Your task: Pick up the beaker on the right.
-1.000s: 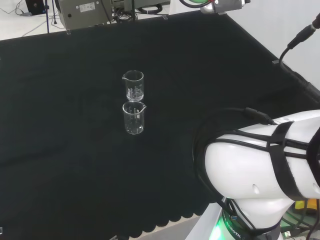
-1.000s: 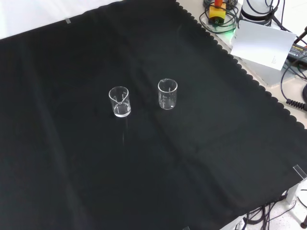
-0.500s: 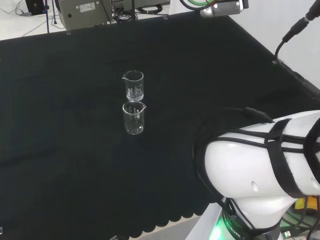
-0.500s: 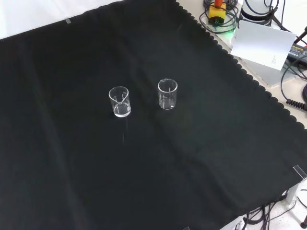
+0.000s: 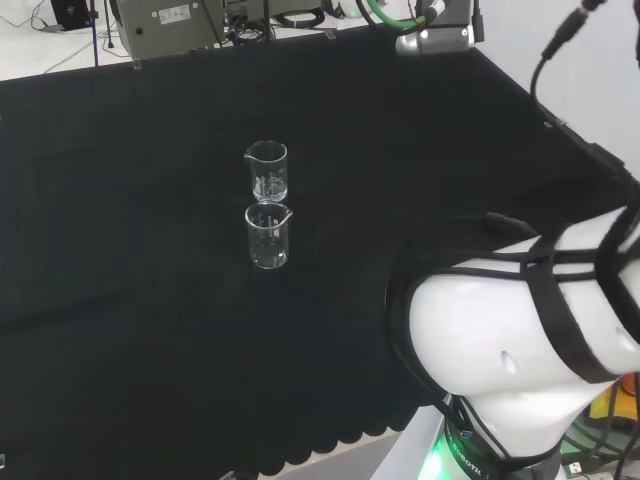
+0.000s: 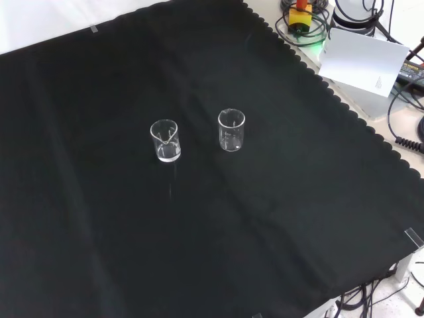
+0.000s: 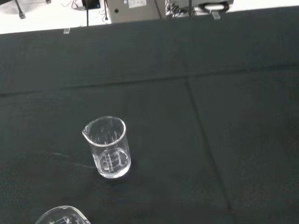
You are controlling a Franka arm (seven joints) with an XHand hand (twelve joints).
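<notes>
Two clear glass beakers stand upright and apart on the black cloth point(image 6: 99, 232). In the head view one beaker point(image 5: 267, 171) stands just behind the other beaker point(image 5: 268, 236). In the front view they stand side by side, the left beaker point(image 6: 164, 140) with its spout toward the camera and the right beaker point(image 6: 231, 130) a short gap away. The wrist view looks down on one whole beaker point(image 7: 108, 147) and on the rim of a second beaker point(image 7: 60, 215) at the picture's edge. The left beaker in the front view holds a little clear liquid; the other looks empty. Nothing touches either beaker.
The arm's white link point(image 5: 510, 350) with black cables fills the head view's lower right. A grey box point(image 5: 170, 22) and cables sit beyond the cloth's far edge. A white card point(image 6: 363, 61) and cables lie past the cloth's scalloped edge point(image 6: 344, 109) in the front view.
In the head view the arm's upper parts and cable have swung left and lower, and the big white link has shifted a little. Both beakers stand where they were.
</notes>
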